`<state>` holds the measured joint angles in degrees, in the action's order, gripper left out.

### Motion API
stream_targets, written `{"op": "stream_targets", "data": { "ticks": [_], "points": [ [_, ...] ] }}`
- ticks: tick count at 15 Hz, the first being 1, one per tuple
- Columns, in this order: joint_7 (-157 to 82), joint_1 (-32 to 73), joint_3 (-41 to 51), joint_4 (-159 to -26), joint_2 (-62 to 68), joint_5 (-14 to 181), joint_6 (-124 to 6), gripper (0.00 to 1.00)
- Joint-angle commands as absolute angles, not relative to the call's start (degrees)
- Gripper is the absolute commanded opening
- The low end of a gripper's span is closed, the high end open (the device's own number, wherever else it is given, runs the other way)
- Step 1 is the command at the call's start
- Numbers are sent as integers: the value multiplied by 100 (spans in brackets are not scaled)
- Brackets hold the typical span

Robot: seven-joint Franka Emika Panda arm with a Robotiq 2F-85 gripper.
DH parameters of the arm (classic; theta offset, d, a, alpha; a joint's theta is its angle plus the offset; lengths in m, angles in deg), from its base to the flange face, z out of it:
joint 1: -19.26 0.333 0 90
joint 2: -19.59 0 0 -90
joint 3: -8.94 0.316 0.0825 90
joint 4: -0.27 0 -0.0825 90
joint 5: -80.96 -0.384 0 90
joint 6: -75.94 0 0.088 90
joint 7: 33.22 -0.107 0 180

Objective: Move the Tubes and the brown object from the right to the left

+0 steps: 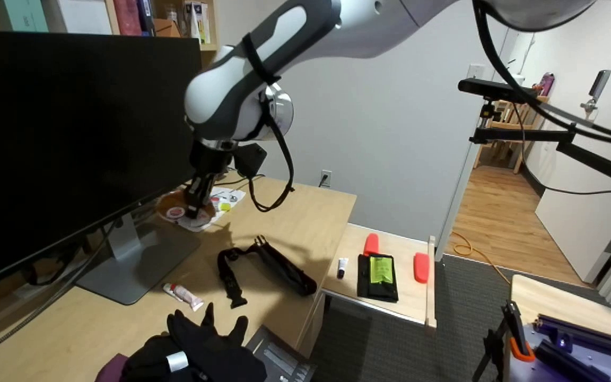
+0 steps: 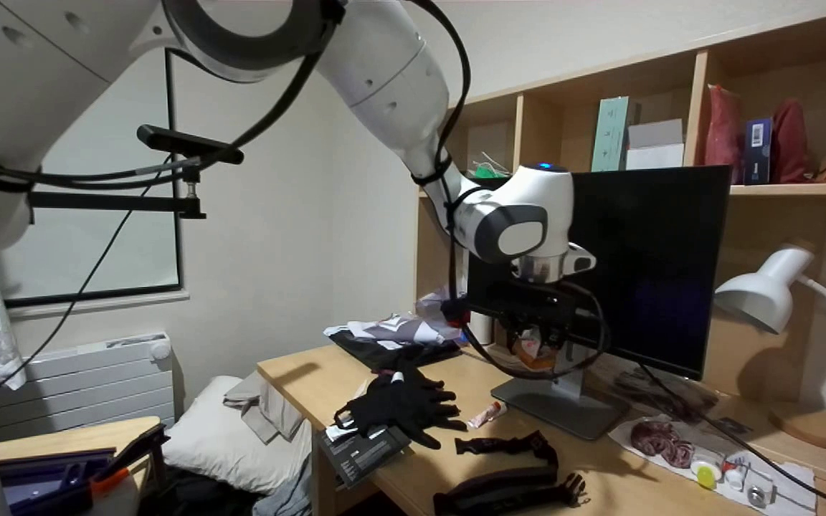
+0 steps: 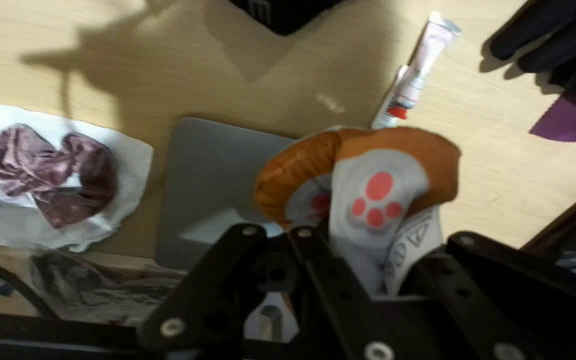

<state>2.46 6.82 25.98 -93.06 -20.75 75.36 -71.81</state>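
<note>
Hanging clamped between fingers: brown object, triangle-printed tag.

a study corner, most likely in a home: the gripper hangs over a wooden desk, with a monitor just beside it, open shelves higher up behind it and a desk lamp farther along; well apart from it are a white pillow and a radiator.

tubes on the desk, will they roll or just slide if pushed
The tubes probably slide rather than roll, as one shows a flat, wide end. Pushing one may shift the other, since they seem to lie against each other.
</note>
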Motion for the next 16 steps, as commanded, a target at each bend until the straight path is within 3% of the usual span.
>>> {"op": "stream_targets", "data": {
  "ticks": [1,7,16],
  "points": [
    [321,880,2846,-10430,-1326,7313,-7630,8],
    [342,1147,3399,-11147,-780,7047,-8201,8],
    [1,1493,2997,-11233,-968,7256,-8449,8]
  ]
}}
